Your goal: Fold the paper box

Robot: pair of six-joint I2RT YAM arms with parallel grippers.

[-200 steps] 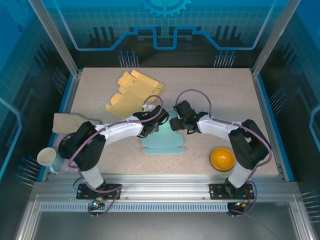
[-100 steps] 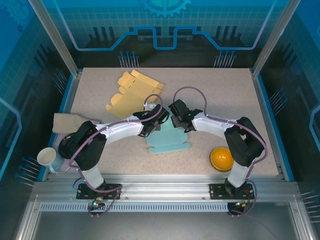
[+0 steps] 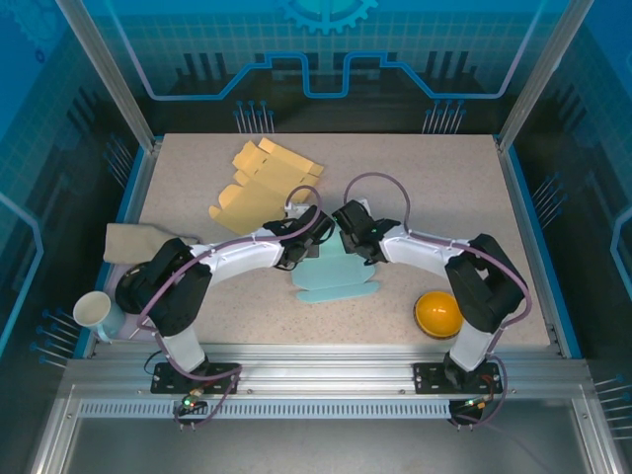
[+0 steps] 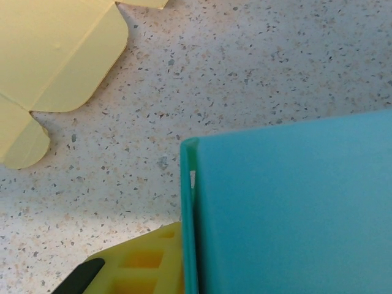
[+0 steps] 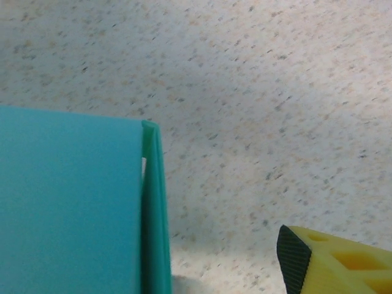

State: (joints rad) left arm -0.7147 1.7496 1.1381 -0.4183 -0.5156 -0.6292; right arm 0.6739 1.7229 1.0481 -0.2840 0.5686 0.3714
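The teal paper box (image 3: pixel 338 277) lies between the two arms at mid-table, partly folded with a panel raised. My left gripper (image 3: pixel 305 243) holds its upper left edge. In the left wrist view the teal panel (image 4: pixel 288 208) stands edge-on, and one yellow finger (image 4: pixel 142 269) presses against its left side; the other finger is hidden behind it. My right gripper (image 3: pixel 349 235) is at the box's upper right. In the right wrist view the teal panel (image 5: pixel 73 202) stands at the left, and a yellow, black-padded finger (image 5: pixel 331 263) is well apart from it over bare table.
Flat yellow box blanks (image 3: pixel 262 183) lie at the back left, and one shows in the left wrist view (image 4: pixel 55 61). An orange bowl (image 3: pixel 438 313) sits at the front right. A beige cloth (image 3: pixel 133 242) and a white cup (image 3: pixel 92 311) are at the left edge.
The right gripper has turned a little. The teal box has shifted slightly to the right. The left gripper has barely moved.
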